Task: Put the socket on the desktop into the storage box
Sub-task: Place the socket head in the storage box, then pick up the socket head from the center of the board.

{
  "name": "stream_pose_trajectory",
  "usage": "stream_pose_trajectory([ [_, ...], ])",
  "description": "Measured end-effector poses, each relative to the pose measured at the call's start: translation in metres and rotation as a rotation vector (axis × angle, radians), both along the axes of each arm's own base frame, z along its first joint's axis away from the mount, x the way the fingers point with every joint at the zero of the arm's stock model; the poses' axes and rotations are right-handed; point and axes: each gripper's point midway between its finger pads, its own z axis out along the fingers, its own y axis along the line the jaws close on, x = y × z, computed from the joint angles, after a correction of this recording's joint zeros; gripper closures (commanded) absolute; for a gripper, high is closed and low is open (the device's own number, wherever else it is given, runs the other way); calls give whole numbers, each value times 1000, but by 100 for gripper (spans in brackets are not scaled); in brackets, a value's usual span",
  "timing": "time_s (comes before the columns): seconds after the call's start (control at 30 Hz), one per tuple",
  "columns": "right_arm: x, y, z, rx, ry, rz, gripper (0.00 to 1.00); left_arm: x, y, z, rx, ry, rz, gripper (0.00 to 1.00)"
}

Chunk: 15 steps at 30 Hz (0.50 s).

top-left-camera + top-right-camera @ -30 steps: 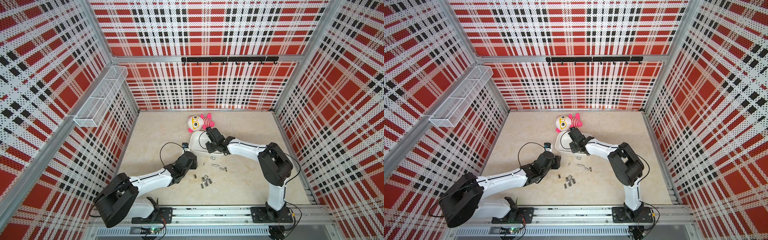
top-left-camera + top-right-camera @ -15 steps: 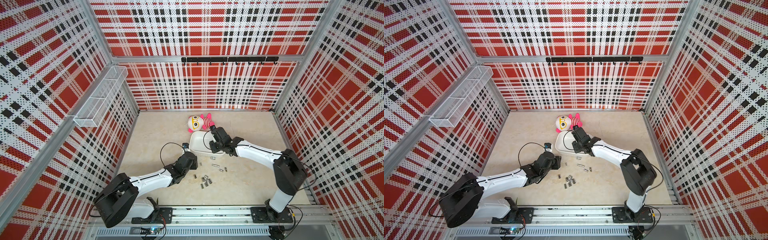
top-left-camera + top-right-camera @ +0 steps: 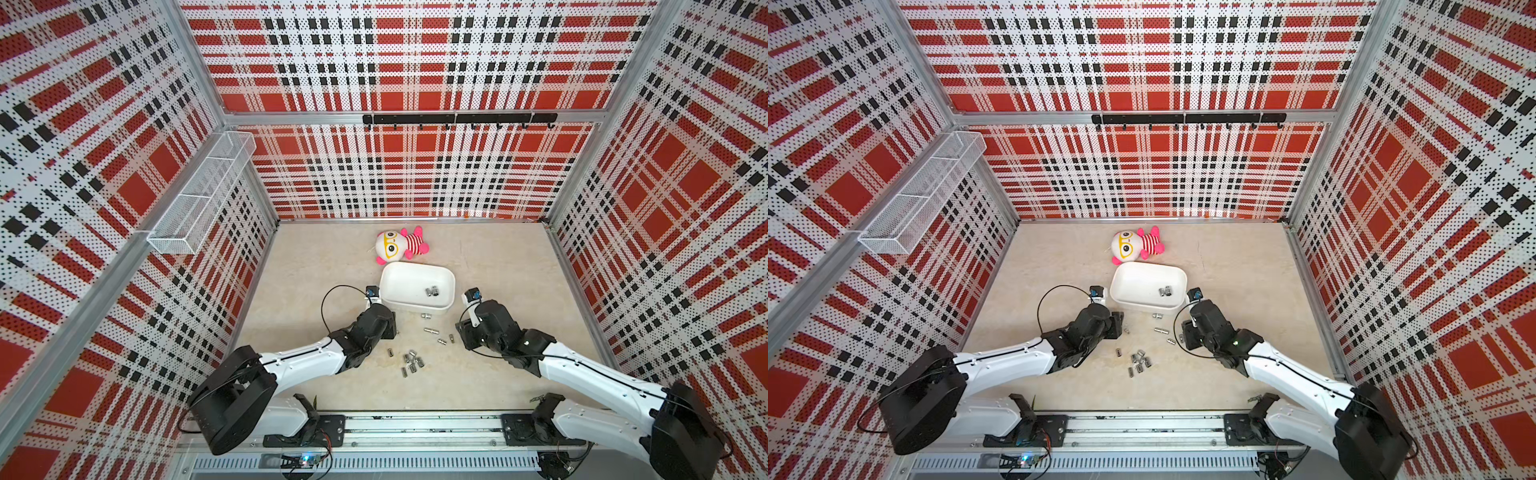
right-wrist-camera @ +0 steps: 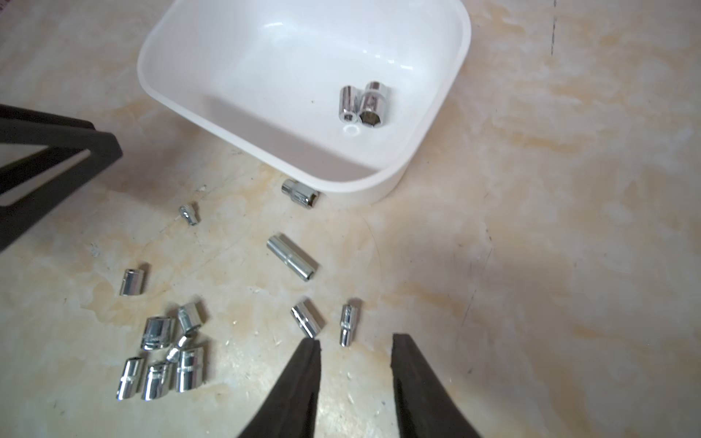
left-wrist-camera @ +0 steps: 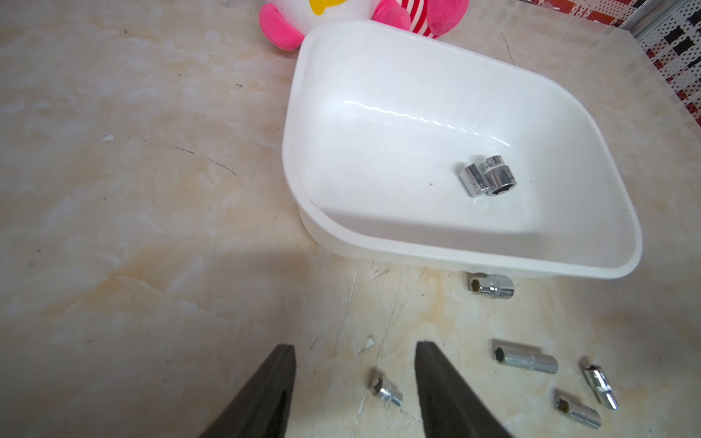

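The storage box point(image 3: 415, 306) is set near the middle of the desktop point(image 3: 316, 266), the plush doll point(image 3: 400, 246) just beside its wall toward the back edge. Inside it two sockets point(image 3: 432, 291) are seen touching. Just beside its front wall one socket point(image 3: 427, 316) is found, and a cluster of sockets point(image 3: 411, 361) is scattered nearer the front edge. The left gripper point(image 5: 355, 346) and the right gripper point(image 4: 356, 338) are held over the desktop, fingers moderately parted, nothing gripped.

top views: high, facing down | wrist views: low, close | shared: storage box point(image 5: 379, 132)
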Motion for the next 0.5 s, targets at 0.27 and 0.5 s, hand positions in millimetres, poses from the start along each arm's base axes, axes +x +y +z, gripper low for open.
stream_pose_trajectory([
  [0.27, 0, 6, -24, 10, 39, 4, 65, 0, 1, -3, 10, 5, 3, 44],
  [0.5, 0, 19, -32, 20, 50, 37, 66, -2, -2, -9, 22, 16, -8, 44],
])
